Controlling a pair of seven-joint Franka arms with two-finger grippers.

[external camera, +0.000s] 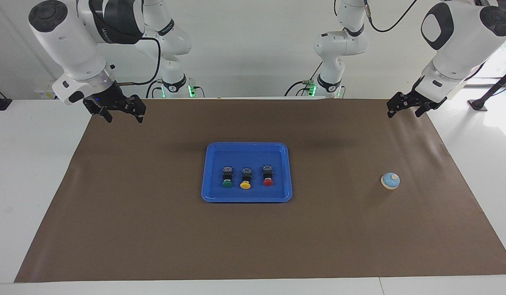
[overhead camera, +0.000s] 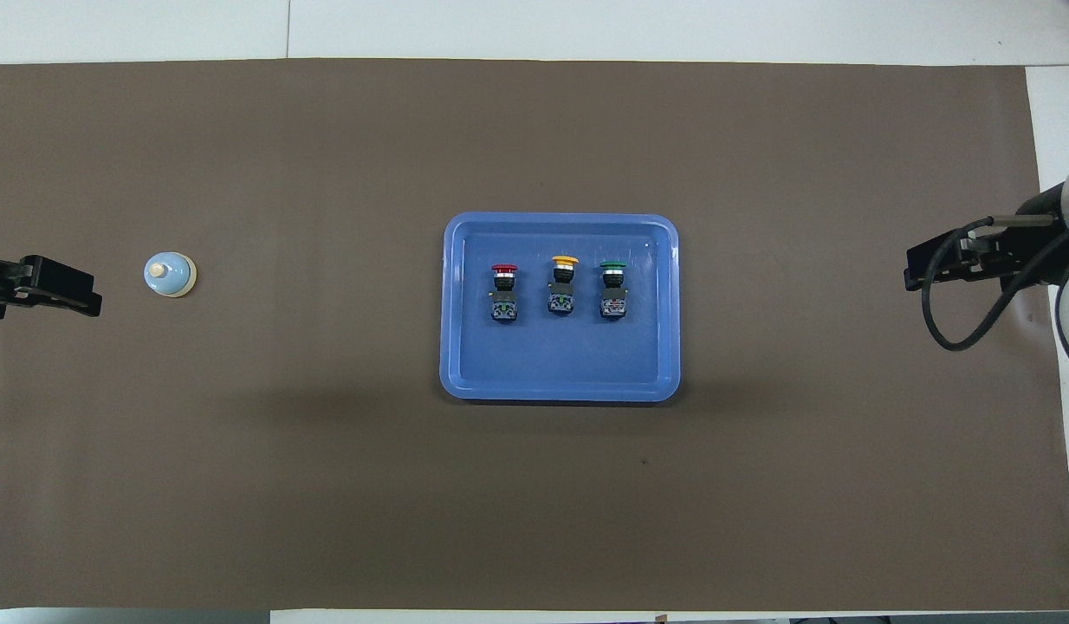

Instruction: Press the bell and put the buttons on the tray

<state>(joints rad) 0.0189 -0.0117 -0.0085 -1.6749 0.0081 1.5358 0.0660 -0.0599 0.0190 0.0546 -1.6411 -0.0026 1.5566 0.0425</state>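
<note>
Facing view: showing both arms waiting raised over the short sides of the brown mat [external camera: 154,229], one at each end

Hanging over the middle of the mat's short side at the right arm's end: right gripper [external camera: 121,116], fingers standing apart, gripping nothing

Hanging over the middle of the mat's short side at the left arm's end: left gripper [external camera: 404,110], fingers likewise spread apart, gripping nothing

Lying in the middle of the mat, between the two grippers: blue tray [external camera: 247,197], flat

Lying inside the tray in a row, tipped on their sides, black bodies pointing toward the robots and caps pointing away: green button [external camera: 226,180] toward the right arm's end, yellow button [external camera: 245,181] between, red button [external camera: 267,178] toward the left arm's end; sitting close together, not touching

Standing upright on the mat toward the left arm's end, well apart from the tray and level with the buttons: bell [external camera: 390,180], light blue, cream knob on top, nothing touching it
</note>
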